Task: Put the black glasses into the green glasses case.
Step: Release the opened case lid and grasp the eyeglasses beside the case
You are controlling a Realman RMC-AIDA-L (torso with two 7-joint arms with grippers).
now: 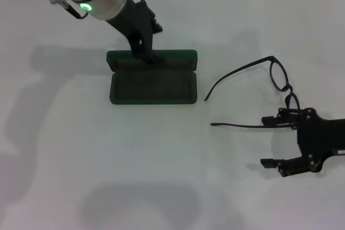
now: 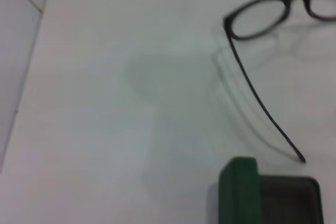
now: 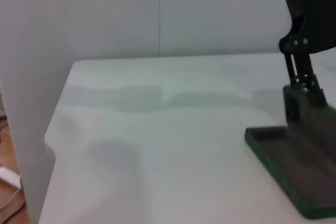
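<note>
A lab-like room: bare white table [image 1: 161,176], plain white walls [image 3: 105,14].

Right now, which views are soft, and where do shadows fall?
Head view: sharp; soft grey arm shadows on the table left of and below the green glasses case. Left wrist view: blurred overall; the black glasses cast a faint double shadow. Right wrist view: the case is soft up close.
</note>
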